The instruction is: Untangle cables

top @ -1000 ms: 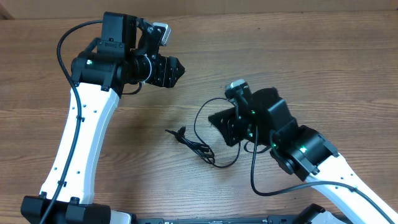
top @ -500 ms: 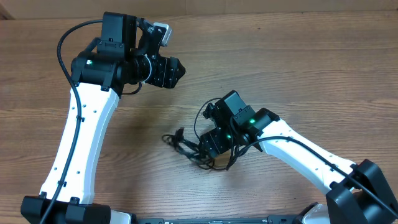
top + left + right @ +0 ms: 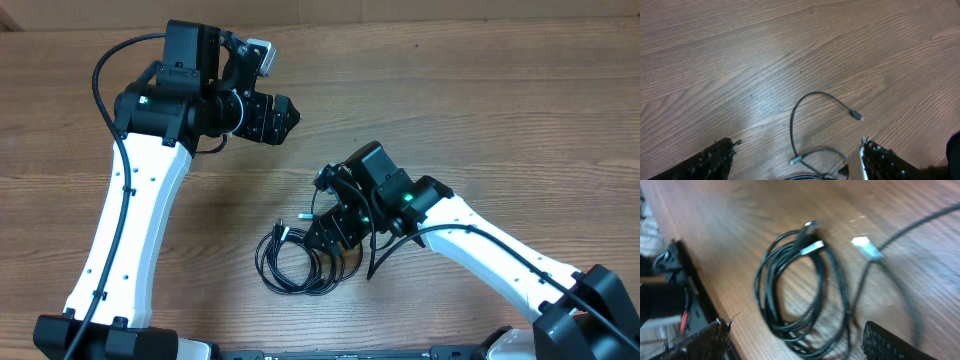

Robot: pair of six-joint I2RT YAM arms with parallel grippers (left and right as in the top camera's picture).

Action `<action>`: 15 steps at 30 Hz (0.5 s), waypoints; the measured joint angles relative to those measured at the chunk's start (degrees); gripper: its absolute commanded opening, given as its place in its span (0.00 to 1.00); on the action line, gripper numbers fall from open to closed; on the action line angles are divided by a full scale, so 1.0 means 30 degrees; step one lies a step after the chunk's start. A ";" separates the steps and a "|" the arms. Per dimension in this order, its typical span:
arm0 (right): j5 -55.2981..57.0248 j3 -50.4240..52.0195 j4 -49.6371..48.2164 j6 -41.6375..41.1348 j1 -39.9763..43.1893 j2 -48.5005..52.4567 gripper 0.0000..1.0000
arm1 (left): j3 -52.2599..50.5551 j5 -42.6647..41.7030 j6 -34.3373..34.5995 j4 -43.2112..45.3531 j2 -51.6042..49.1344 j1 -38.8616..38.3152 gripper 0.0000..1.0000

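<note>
The cables (image 3: 290,268) are thin black cords lying mostly as a round coil on the wooden table near its front edge. My right gripper (image 3: 324,236) hovers at the coil's right edge. In the right wrist view the coil (image 3: 790,285) lies between and beyond my open right gripper (image 3: 795,332), and the fingers (image 3: 892,342) grip nothing. Silvery plug tips (image 3: 864,247) show beside the coil. My left gripper (image 3: 288,112) hangs open well behind the cables. The left wrist view shows one cable loop (image 3: 801,102) with a small plug tip (image 3: 856,115), beyond the open left gripper (image 3: 797,147).
The wooden table (image 3: 480,90) stretches behind and to the right. My right arm's own thicker black wiring (image 3: 385,250) hangs beside the coil. The table's front edge and a dark base (image 3: 675,280) lie just left of the coil in the right wrist view.
My right gripper has swung left and forward and opened. The cables, first bunched together with a loose loop, now lie spread in a round coil nearer the front. The left arm has stayed put, its jaws a little wider.
</note>
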State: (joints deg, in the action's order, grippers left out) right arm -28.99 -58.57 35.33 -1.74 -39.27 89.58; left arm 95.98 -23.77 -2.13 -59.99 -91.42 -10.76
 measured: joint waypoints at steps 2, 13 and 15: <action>-0.0109 0.0007 -0.0087 -0.0015 -0.0576 0.0000 0.82 | -0.0007 0.0000 0.0000 -0.0015 0.0000 0.0000 0.82; 0.3439 -0.0007 -0.2025 -0.3388 -0.4663 0.1843 0.73 | -0.0007 0.0007 0.0000 -0.0015 0.0007 0.0000 0.82; 0.3971 -0.0015 -0.2433 -0.4036 -0.4656 0.2958 0.71 | -0.0007 0.0007 0.0007 -0.0022 0.0007 0.0000 0.83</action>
State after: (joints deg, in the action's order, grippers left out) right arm -17.08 -58.61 28.03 -13.85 -53.23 98.45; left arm 95.96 -23.75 -2.11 -60.05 -91.39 -10.76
